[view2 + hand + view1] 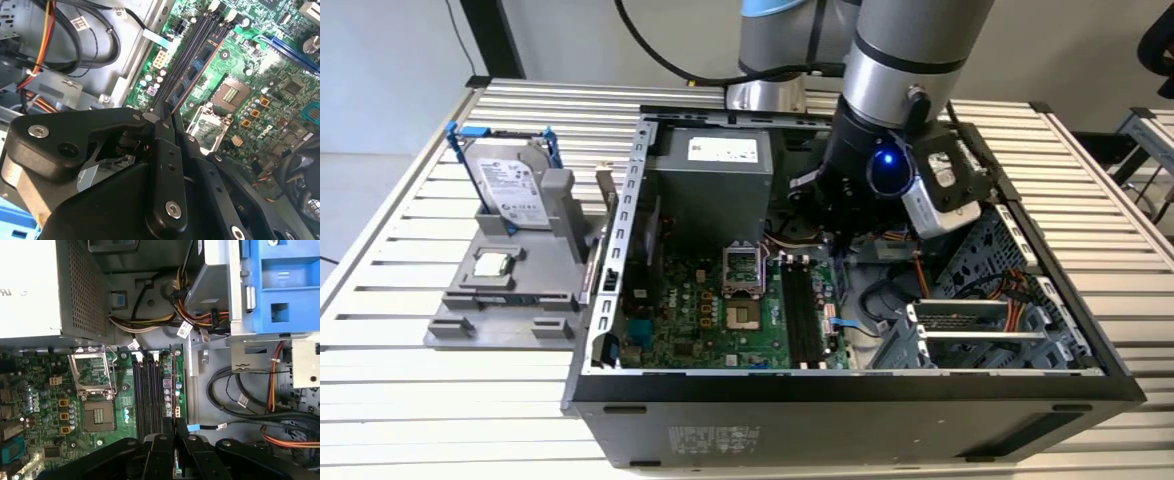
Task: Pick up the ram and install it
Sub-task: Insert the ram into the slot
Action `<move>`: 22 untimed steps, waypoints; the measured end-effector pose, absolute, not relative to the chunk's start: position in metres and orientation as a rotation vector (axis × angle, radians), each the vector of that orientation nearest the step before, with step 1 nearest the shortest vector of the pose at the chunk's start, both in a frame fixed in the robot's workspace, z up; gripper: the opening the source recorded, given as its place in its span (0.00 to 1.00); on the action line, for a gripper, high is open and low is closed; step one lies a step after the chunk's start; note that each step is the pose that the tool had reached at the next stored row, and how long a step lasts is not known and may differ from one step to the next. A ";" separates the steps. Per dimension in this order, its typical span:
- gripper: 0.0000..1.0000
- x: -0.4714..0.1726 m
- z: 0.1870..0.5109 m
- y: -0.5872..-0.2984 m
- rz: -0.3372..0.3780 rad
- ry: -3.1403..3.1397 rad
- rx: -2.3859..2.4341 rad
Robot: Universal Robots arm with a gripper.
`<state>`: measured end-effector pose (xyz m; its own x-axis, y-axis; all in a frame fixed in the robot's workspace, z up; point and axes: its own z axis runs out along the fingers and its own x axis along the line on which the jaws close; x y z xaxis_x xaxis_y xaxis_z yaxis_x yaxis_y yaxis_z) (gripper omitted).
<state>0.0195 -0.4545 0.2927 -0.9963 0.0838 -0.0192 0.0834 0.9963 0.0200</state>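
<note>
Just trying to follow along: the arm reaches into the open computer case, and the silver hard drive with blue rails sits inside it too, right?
Not quite. The exterior view shows the hard drive standing outside the computer case, on a grey stand at the exterior view's left. The arm does reach into the open case.

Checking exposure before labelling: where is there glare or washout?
First wrist view: the power supply face is washed out white. Second wrist view: glare whitens the motherboard beside the ram. Exterior view: a blue light glows on the arm.
</note>
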 end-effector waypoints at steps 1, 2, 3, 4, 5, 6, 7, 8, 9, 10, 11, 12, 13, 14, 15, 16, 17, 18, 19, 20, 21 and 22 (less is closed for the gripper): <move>0.00 0.018 0.291 -0.454 0.030 3.119 0.131; 0.00 0.016 0.289 -0.454 0.030 3.119 0.131; 0.00 0.015 0.287 -0.454 0.030 3.119 0.131; 0.00 0.014 0.285 -0.454 0.030 3.119 0.131; 0.00 0.013 0.284 -0.454 0.030 3.119 0.131; 0.00 0.013 0.282 -0.454 0.030 3.119 0.130; 0.00 0.013 0.280 -0.454 0.030 3.119 0.130; 0.00 0.013 0.278 -0.454 0.030 3.119 0.129; 0.00 0.013 0.276 -0.454 0.030 3.119 0.129; 0.00 0.013 0.274 -0.454 0.030 3.119 0.129; 0.00 0.013 0.273 -0.454 0.030 3.119 0.129; 0.00 0.013 0.271 -0.454 0.030 3.119 0.129; 0.00 0.013 0.269 -0.454 0.030 3.119 0.129; 0.00 0.013 0.267 -0.454 0.030 3.119 0.129; 0.00 0.013 0.265 -0.454 0.030 3.119 0.129; 0.00 0.013 0.264 -0.454 0.030 3.119 0.129; 0.00 0.013 0.262 -0.454 0.030 3.119 0.129; 0.00 0.013 0.260 -0.454 0.030 3.119 0.129; 0.00 0.013 0.258 -0.454 0.030 3.119 0.129; 0.00 0.013 0.256 -0.454 0.030 3.119 0.129; 0.00 0.013 0.256 -0.454 0.030 3.119 0.130; 0.00 0.013 0.256 -0.454 0.029 3.120 0.130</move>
